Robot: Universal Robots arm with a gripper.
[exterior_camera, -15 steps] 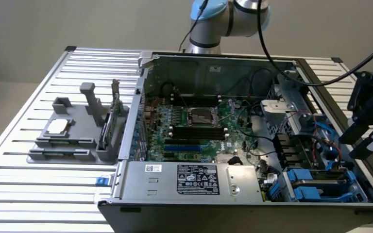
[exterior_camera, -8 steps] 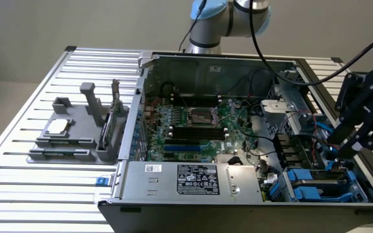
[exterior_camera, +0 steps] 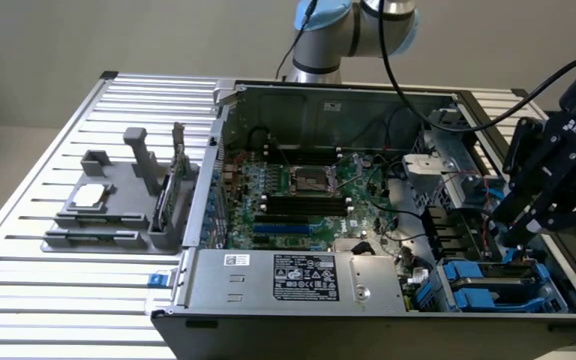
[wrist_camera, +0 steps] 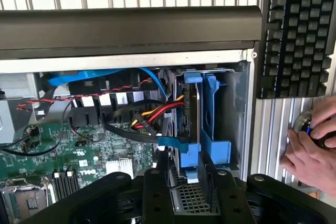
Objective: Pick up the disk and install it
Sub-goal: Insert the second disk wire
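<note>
On a ribbed metal worktop (exterior_camera: 28,225) of pale slats, before a plain light wall, lies an open computer case (exterior_camera: 368,225) on its side, its motherboard (exterior_camera: 298,195) facing up.

- Power supply (exterior_camera: 298,277): long grey metal box with a large black label and a small white sticker, along the case's near edge.
- Grey fixture (exterior_camera: 118,202): stands on the worktop at the exterior view's left, beside the case; a small square silver chip (exterior_camera: 88,196) rests on it, upright cards slotted at its side.
- Robot arm (exterior_camera: 353,30): base behind the case; black gripper (exterior_camera: 518,236) hangs over the drive bay at the exterior view's right.
- Jaws: spread apart in the wrist view, one finger on each side of the bay, pinching nothing that can be seen.
- Disk (wrist_camera: 190,119): seated on edge in the blue drive bay (wrist_camera: 212,129) at the case's corner. Dark metal edge, framed by a thin blue plastic carrier; label hidden. Red, yellow and black wires and a blue-tipped cable run to its end.
- Keyboard (wrist_camera: 296,35): black, on the worktop outside the case.
- Person's hands (wrist_camera: 310,153): on a round object beside the case wall.
</note>
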